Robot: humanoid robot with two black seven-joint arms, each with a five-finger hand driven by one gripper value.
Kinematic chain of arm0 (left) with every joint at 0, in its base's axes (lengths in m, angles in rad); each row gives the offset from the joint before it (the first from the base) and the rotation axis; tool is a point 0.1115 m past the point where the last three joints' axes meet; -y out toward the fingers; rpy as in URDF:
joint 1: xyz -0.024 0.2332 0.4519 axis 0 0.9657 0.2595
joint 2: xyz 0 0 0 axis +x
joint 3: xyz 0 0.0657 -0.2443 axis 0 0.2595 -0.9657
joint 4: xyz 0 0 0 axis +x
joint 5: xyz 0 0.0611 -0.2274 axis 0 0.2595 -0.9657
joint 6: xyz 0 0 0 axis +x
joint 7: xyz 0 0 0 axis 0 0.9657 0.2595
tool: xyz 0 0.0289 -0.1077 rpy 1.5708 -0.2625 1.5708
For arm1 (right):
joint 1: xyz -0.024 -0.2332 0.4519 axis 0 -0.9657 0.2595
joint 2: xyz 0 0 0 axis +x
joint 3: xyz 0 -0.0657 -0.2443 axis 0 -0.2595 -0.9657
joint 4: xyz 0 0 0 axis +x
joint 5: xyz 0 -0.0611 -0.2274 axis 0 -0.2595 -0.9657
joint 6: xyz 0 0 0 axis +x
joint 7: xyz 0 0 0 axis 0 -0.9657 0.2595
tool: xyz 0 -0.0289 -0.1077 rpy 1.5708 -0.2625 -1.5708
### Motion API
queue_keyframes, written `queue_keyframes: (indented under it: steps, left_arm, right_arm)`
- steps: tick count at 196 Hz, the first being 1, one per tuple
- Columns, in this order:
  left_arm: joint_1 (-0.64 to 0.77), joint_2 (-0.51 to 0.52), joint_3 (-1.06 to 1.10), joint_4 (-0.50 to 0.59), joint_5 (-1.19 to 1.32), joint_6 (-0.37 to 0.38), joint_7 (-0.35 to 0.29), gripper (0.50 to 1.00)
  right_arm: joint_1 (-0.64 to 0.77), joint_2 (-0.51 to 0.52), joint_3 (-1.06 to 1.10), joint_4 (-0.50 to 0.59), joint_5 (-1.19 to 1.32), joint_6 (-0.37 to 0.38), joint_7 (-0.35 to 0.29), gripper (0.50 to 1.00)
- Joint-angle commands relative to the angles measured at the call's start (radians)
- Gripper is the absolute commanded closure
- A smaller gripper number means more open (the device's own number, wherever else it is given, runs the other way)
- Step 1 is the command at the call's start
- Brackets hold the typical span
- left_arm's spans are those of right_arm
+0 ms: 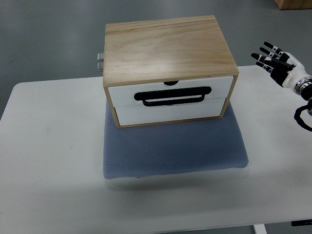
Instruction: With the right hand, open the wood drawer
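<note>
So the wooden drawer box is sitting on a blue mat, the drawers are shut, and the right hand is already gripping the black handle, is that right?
Not quite. The top view shows the right hand open, off to the right of the wooden drawer box, well clear of the black handle. The rest holds: the box sits on the blue mat with its drawers shut.

Behind the wood drawer box (168,68), small metal pieces (100,61) are mostly hidden, and the right hand's (278,61) arm is cut off by the frame edge.
</note>
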Motion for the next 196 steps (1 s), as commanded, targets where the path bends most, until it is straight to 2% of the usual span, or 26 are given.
queue_keyframes:
  steps: [1, 54, 196]
  left_arm:
    - [0.0, 0.0, 0.0, 0.001, 0.0, 0.0, 0.0, 0.5]
    - [0.0, 0.0, 0.0, 0.001, 0.0, 0.0, 0.0, 0.5]
    - [-0.001, 0.0, 0.0, 0.001, 0.0, 0.0, 0.0, 0.5]
  right_arm:
    - [-0.002, 0.002, 0.0, 0.0, 0.0, 0.0, 0.0, 0.558]
    - [-0.002, 0.0, 0.002, 0.002, 0.0, 0.04, 0.0, 0.558]
    - [-0.003, -0.002, 0.002, 0.0, 0.0, 0.043, 0.0, 0.556]
